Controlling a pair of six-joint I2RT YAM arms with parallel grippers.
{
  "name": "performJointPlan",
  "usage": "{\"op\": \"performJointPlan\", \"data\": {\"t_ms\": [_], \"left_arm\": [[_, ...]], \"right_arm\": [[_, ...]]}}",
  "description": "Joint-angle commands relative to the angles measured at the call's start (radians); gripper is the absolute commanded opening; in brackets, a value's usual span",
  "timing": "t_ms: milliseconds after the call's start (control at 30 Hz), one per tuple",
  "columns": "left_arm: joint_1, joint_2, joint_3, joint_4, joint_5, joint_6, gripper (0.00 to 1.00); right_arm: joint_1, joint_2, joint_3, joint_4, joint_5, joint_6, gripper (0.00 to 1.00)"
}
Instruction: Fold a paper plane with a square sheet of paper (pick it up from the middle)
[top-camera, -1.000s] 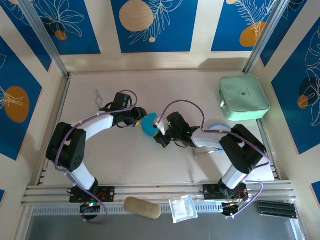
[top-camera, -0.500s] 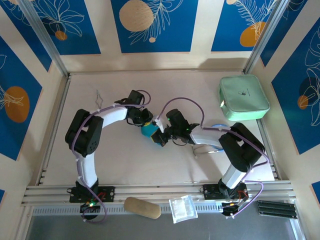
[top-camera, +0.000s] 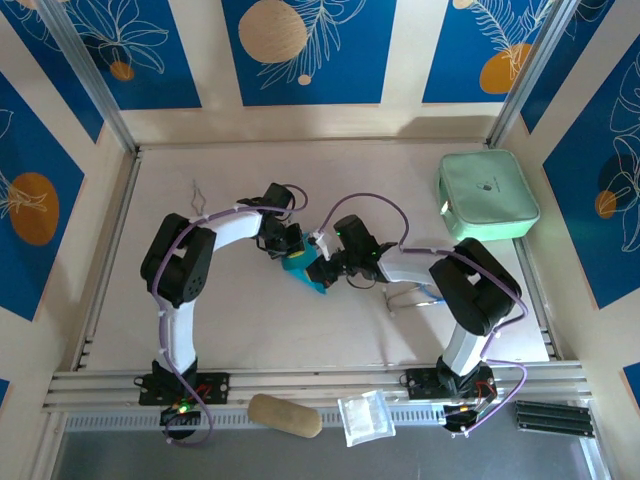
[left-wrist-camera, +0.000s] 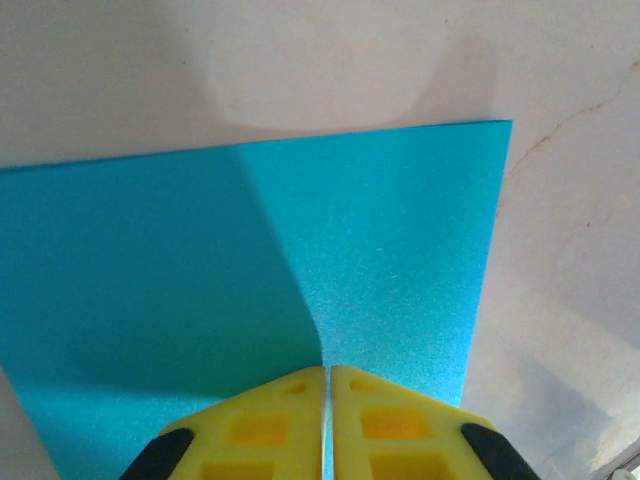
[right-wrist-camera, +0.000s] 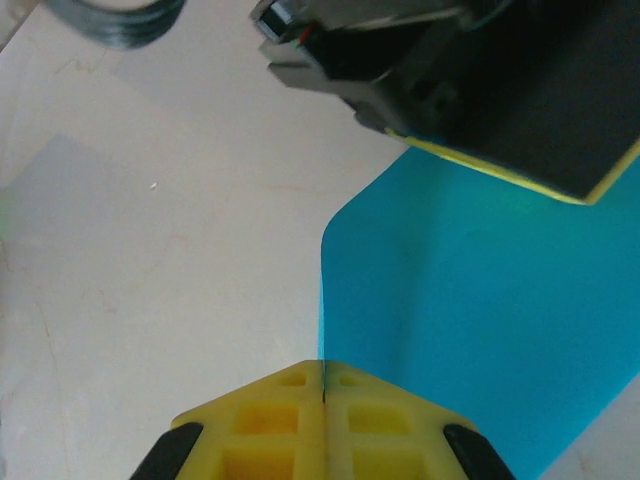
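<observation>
Two finger pairs, one sheet. Left fingers (left-wrist-camera: 265, 425) pressed together, pushing down on face of square sheet of paper (left-wrist-camera: 250, 260). Right fingers (right-wrist-camera: 265, 425) likewise clamped tight on its other side, where paper curves over. Sheet sits mid-surface (top-camera: 240, 320), between both wrists (lifted or lying flat: can't tell). Likely reason for double hold: stop thin paper sliding while crease is set. Elsewhere: one mint-green pouch (top-camera: 487, 194), one clear bag (top-camera: 366, 416), one tan oblong item (top-camera: 285, 415), all well apart from sheet.
</observation>
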Motion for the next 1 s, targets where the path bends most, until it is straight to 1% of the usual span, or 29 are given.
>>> {"op": "performJointPlan", "data": {"t_ms": [0, 233, 967], "left_arm": [[-0.009, 0.034, 0.017, -0.048, -0.019, 0.027, 0.09], [-0.009, 0.036, 0.017, -0.041, -0.012, 0.031, 0.06], [-0.011, 0.043, 0.024, -0.032, 0.013, 0.043, 0.02]], "right_arm": [[-0.014, 0.030, 0.040, -0.033, 0.000, 0.040, 0.00], [-0.028, 0.054, 0.057, -0.043, 0.029, 0.069, 0.00], [-0.032, 0.103, 0.107, -0.114, 0.098, 0.080, 0.00]]}}
